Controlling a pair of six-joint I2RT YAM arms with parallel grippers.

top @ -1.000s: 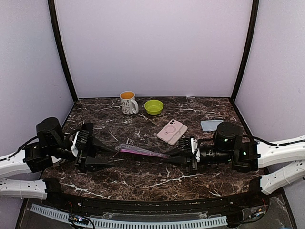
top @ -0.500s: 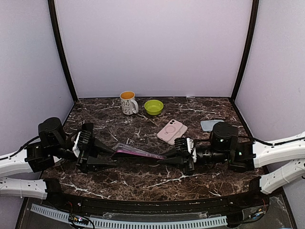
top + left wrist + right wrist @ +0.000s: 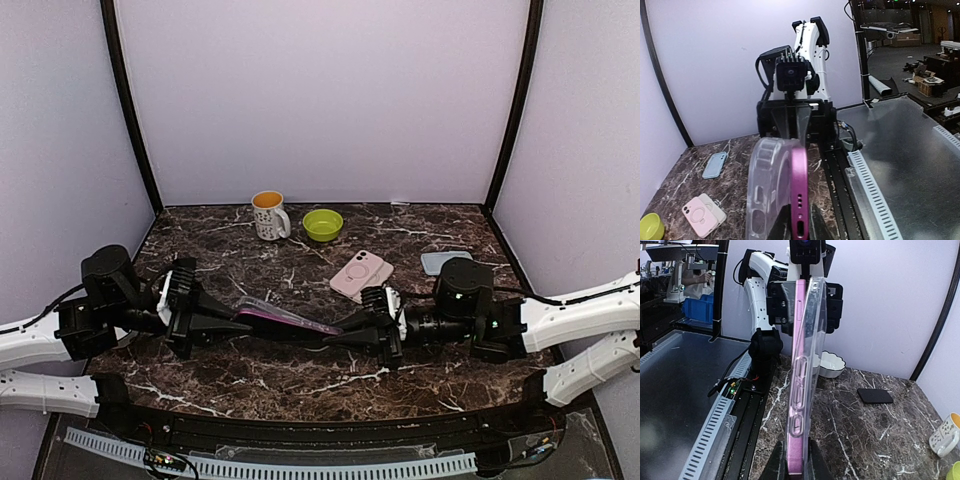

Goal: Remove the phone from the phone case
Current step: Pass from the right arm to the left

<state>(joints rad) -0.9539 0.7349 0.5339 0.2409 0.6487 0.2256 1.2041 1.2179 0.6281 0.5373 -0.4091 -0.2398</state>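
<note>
Top external view: your phone (image 3: 292,320), in its phone case (image 3: 250,306), bridges both pincers above the tabletop (image 3: 300,378). The right pincer (image 3: 340,333) clamps the phone; the left pincer (image 3: 238,322) is closed, apparently on the phone case.

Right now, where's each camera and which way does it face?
Top external: above and behind, facing the table; both arms show.
Left wrist: on the left arm, looking along the phone at the right arm; left pincer at bottom.
Right wrist: mirrored, facing the left arm, right pincer below.
Both wrist views share the phone and clear case.
</note>
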